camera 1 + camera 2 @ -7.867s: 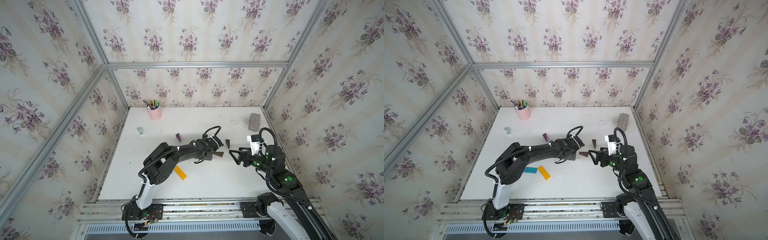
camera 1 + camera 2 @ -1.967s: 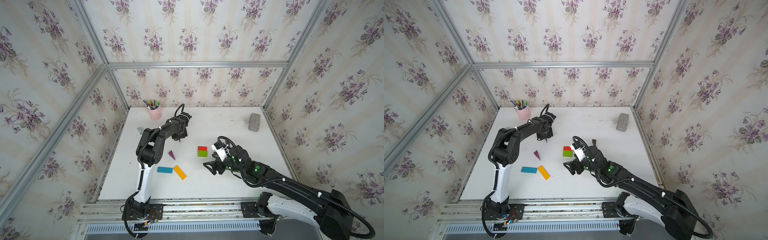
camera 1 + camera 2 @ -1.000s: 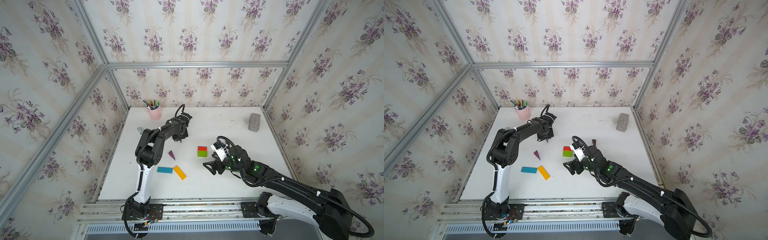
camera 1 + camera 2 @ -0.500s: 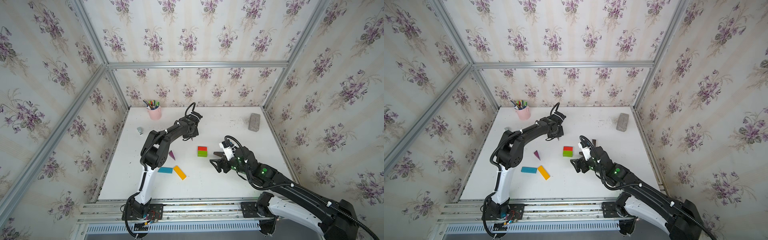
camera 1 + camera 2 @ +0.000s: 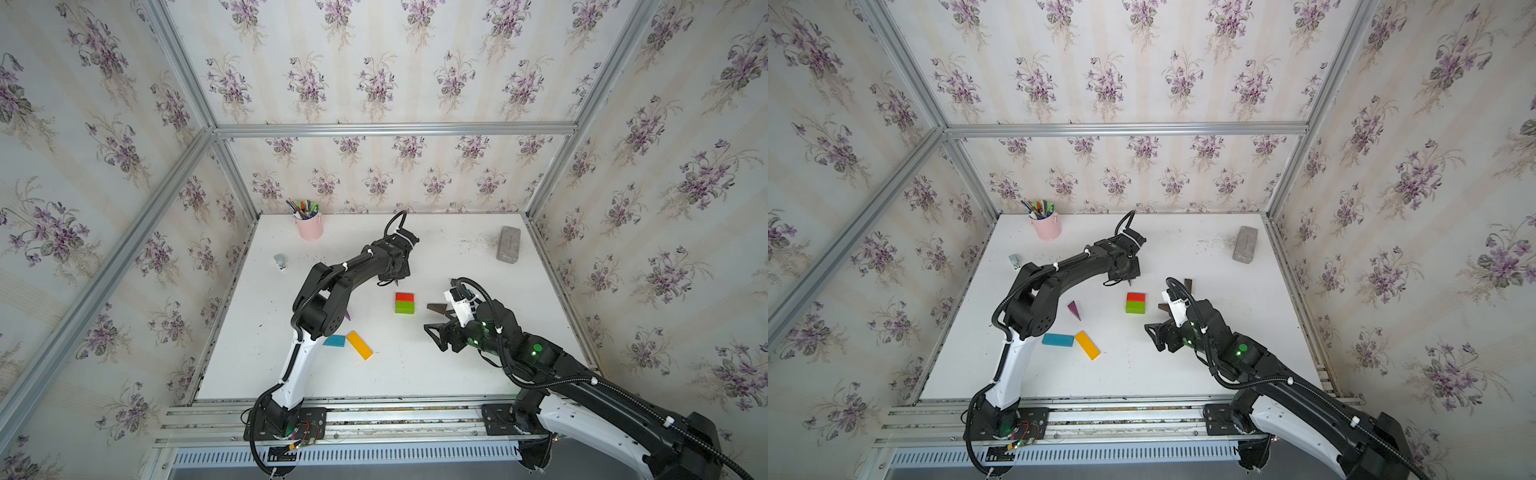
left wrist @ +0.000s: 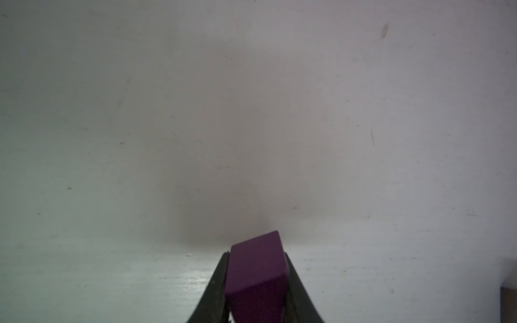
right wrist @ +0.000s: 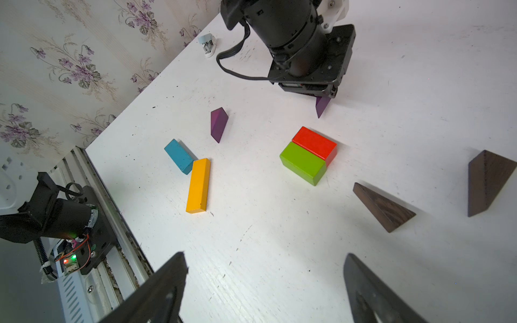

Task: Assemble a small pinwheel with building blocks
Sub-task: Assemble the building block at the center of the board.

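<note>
My left gripper [image 6: 256,253] is shut on a purple wedge [image 6: 256,274], whose tip pokes out below it [image 7: 322,105], just behind the red block [image 5: 404,296]. The red block and the green block [image 5: 404,307] lie side by side mid-table. A second purple wedge [image 5: 1074,309] lies to their left. The blue block [image 5: 1057,339] and yellow block [image 5: 1087,345] touch at the front left. Two dark brown wedges [image 7: 382,207] [image 7: 486,180] lie right of the pair. My right gripper [image 7: 264,256] hangs open and empty at the front right of the green block.
A pink pen cup [image 5: 309,226] stands at the back left and a grey slab [image 5: 508,244] at the back right. A small white and blue object [image 5: 280,262] sits near the left wall. Both arm bases are fixed to a metal rail [image 5: 374,415] along the front edge.
My left gripper has carried the purple wedge rightward and nearer, from the back left to just behind the red block. The right arm has shifted a little to the right, still open.
</note>
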Controlling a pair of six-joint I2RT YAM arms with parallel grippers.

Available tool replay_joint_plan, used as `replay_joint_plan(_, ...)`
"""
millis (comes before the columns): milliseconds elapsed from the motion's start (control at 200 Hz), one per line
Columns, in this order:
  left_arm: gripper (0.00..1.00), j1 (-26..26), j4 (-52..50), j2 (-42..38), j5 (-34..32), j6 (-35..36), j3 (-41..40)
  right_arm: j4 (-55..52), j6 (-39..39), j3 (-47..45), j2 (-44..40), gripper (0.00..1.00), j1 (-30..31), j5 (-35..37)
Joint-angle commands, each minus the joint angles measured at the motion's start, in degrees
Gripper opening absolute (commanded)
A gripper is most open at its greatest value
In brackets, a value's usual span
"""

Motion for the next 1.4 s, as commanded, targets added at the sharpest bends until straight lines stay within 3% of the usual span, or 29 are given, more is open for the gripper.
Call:
replay_joint_plan(0, 0.16, -0.29, -0.69, 0.33, -1.66, -0.13, -0.21, 0.51, 0.23, -0.01, -0.07, 0.88, 0.01, -0.21)
replay_joint_plan(1394, 0.16, -0.63, -1.36, 0.69, -1.92, 1.00, -1.41, 0.84, -0.04, -0.09, 0.03, 0.88, 0.01, -0.60)
